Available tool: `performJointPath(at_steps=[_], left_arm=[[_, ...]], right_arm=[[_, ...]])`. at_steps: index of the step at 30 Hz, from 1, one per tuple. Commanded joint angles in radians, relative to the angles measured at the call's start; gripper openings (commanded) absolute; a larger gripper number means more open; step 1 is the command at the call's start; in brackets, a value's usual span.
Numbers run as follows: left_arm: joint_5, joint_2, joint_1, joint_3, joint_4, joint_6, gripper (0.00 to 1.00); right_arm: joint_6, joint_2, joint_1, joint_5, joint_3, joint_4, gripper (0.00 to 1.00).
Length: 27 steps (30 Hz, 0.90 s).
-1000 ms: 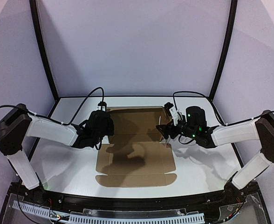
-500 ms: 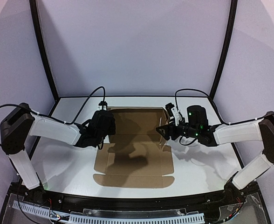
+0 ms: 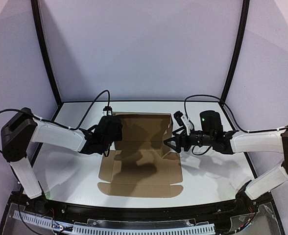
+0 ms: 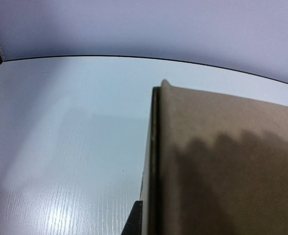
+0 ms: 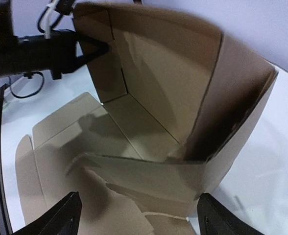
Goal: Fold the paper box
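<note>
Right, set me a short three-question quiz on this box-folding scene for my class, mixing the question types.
1. True or false: every panel of the paper box lies flat.
2. Multiple choice: in the right wrist view, the right end effector is A) open, B) shut on a pen, C) out of view.
3. Short answer: in the top view, which arm reaches the box's left-hand wall?

Key: 1 false, the far walls stand up; 2 A; 3 the left end effector.

Left arm [image 3: 56, 135], right arm [image 3: 254, 142] stretched inward, low. Right tool [image 3: 169, 143] jaws spread wide; left tool [image 3: 111, 139] jaws hidden.
</note>
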Motion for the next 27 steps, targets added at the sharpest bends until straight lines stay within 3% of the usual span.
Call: performJointPath(at_steps=[1, 4, 9, 23, 24, 27], left_arm=[[0.087, 0.037, -0.004, -0.038, -0.121, -0.011, 0.01], [0.12, 0.026, -0.006, -0.06, -0.071, 0.011, 0.01], [0.175, 0.015, -0.007, -0.101, 0.005, 0.057, 0.01], [0.237, 0.002, -0.007, -0.132, 0.069, 0.109, 0.01], [0.24, 0.0, -0.007, -0.132, 0.071, 0.112, 0.01], [0.254, -0.007, -0.007, -0.134, 0.077, 0.126, 0.01]], right_arm=[[-0.047, 0.068, 0.006, 0.111, 0.039, -0.025, 0.75], [-0.013, 0.109, 0.006, 0.216, 0.03, 0.072, 0.64], [0.034, 0.176, 0.019, 0.368, 0.013, 0.245, 0.57], [0.032, 0.297, 0.029, 0.449, 0.036, 0.411, 0.21], [0.033, 0.299, 0.028, 0.457, 0.036, 0.419, 0.21], [0.012, 0.301, 0.029, 0.465, 0.041, 0.432, 0.5]])
